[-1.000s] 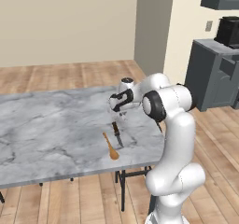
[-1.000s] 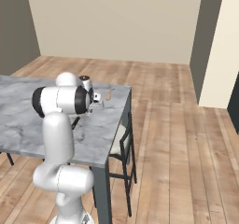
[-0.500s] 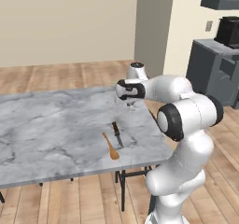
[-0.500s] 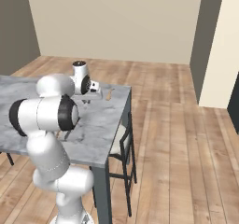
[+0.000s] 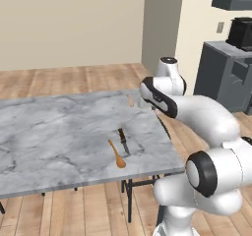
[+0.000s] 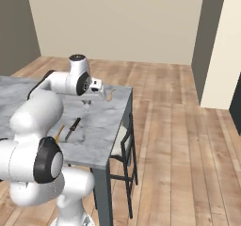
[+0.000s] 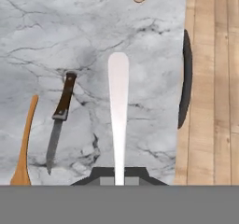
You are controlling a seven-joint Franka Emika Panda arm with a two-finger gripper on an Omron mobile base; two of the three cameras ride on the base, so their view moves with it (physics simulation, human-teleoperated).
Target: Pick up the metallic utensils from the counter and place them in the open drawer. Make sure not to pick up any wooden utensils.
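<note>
Hand view shows the gripper (image 7: 119, 177) clenched on the pale silver utensil (image 7: 118, 106), its long axis running straight out from the fingertips, above the marble counter (image 7: 93, 31), knife (image 7: 59, 121) lying alongside.

Counter (image 7: 93, 31) is showing grey-white veined marble. Utensil (image 7: 118, 106) is showing pale silver. Knife (image 7: 59, 120) is showing a grey blade and dark brown handle. Spoon (image 7: 25, 143) is showing orange-brown. Floor (image 6: 188, 140) is showing light brown planks.
</note>
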